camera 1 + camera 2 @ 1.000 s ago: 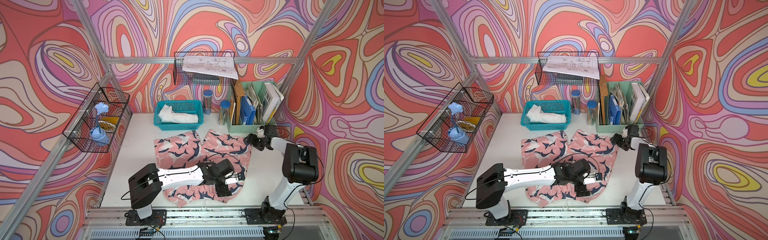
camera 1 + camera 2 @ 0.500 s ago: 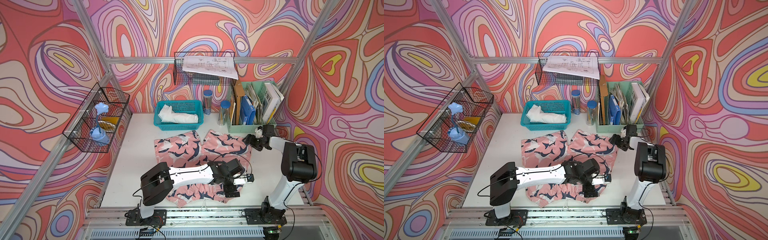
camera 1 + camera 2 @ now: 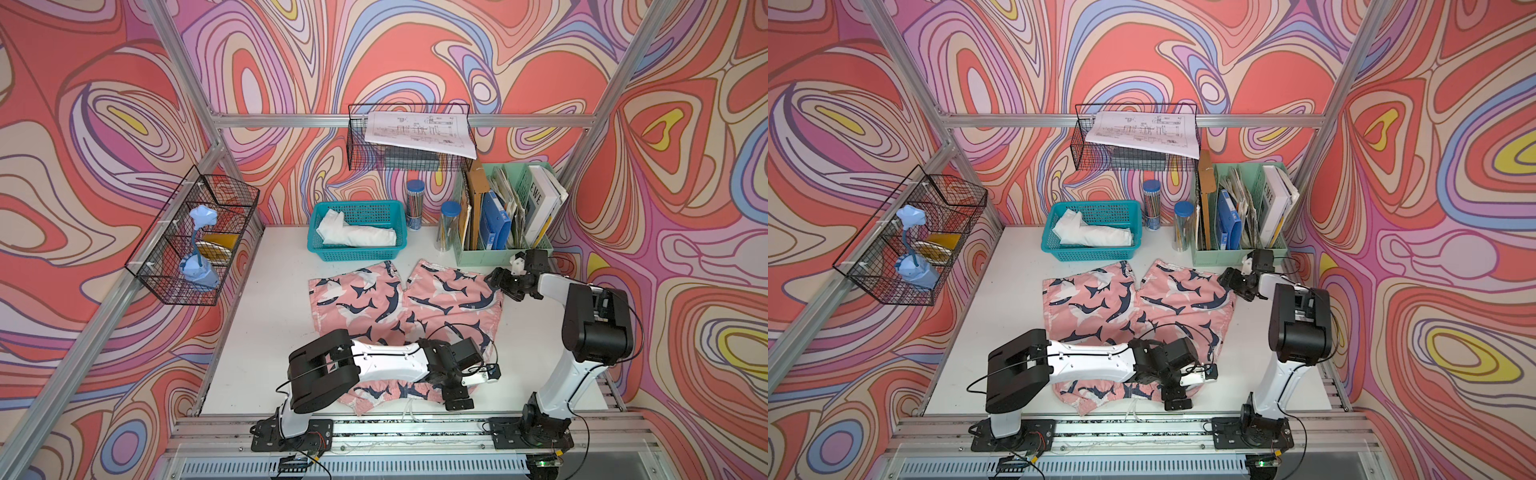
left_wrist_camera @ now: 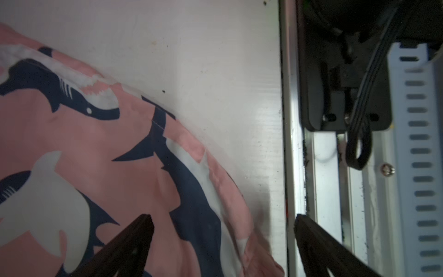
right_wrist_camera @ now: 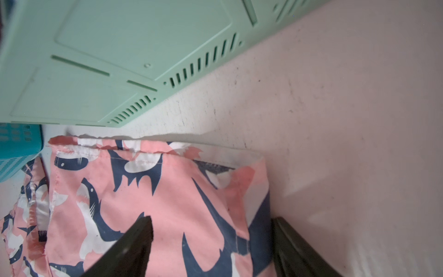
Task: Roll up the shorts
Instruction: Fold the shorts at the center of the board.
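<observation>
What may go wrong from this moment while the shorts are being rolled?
The left tool stands open at the table's front edge, one finger beyond the shorts: closing may catch little fabric or hit the rail. The right tool, open over a hem corner, sits near the green organizer and might bump it.

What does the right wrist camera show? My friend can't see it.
A corner of pink shark shorts lies flat on a white table, with the open right hand straddling its side edge. A green file box and a blue basket sit nearby.
</observation>
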Tool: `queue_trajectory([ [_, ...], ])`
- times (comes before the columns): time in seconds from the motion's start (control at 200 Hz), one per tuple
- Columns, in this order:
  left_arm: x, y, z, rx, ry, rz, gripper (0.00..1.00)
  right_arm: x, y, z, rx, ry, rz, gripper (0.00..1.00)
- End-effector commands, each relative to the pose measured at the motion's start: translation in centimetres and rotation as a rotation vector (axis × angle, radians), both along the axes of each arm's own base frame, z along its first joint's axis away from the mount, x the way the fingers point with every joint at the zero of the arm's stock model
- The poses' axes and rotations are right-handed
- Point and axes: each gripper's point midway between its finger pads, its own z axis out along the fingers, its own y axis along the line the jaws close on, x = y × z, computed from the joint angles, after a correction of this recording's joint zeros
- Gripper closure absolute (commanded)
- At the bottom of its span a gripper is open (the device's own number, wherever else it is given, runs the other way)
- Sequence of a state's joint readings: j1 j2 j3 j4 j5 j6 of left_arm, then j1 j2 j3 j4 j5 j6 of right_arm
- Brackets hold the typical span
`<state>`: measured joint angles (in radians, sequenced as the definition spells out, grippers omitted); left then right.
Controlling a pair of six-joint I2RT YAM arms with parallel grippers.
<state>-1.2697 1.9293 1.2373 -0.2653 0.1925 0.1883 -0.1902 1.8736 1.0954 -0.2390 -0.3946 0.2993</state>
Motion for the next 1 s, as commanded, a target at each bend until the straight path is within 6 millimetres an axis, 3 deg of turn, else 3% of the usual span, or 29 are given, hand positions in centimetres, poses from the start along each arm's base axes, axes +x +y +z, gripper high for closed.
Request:
queue_trajectory([
  [0.0, 1.6, -0.8, 0.1, -0.054, -0.061, 0.084, 0.03, -0.7, 0.7, -1.5, 0.031, 0.043, 0.015, 0.24],
  [0.305, 0.7, -2.4, 0.6, -0.078, -0.041, 0.065, 0.03, -1.1, 0.9, -1.3, 0.034, 0.044, 0.026, 0.25],
  [0.441, 0.9, -2.0, -1.0, -0.023, -0.032, 0.082, 0.05, -1.2, 0.9, -1.5, 0.032, 0.052, 0.024, 0.26],
  [0.811, 2.0, -1.5, -3.0, 0.047, -0.065, 0.136, 0.27, -1.1, 1.4, -1.9, 0.061, 0.053, 0.039, 0.29],
  [0.996, 2.3, -1.5, -2.9, 0.05, -0.082, 0.152, 0.39, -1.2, 1.4, -2.1, 0.067, 0.051, 0.025, 0.44],
])
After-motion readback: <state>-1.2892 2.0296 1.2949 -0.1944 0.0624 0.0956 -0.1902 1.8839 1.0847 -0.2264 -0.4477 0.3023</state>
